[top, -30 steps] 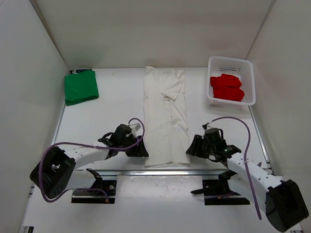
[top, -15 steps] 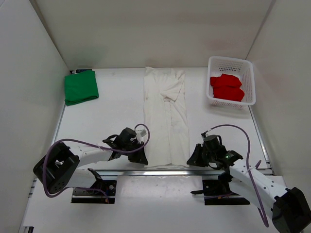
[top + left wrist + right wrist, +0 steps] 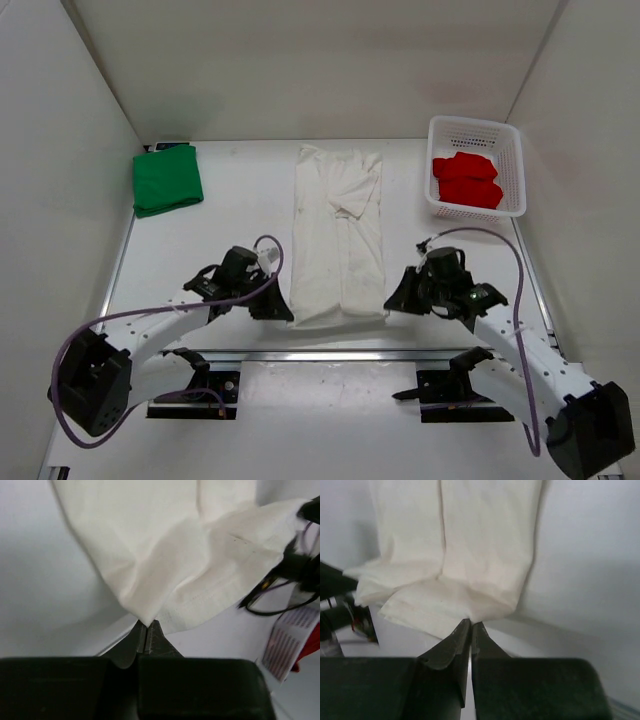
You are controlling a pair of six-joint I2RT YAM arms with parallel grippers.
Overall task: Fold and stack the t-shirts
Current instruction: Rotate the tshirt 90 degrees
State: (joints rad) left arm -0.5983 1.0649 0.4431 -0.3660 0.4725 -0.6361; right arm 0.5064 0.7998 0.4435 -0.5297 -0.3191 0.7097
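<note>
The off-white t-shirt, mid-frame, looks light and limp; left gripper and right gripper each pinch a lower hem corner, the sensible hold.

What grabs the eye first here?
The long off-white cloth t-shirt, folded into a narrow strip down the middle of the table, with the left hand and right hand each shut on a corner of its near hem. Next come the folded bright green t-shirt at far left and the red t-shirt in the white plastic mesh basket at far right.
</note>
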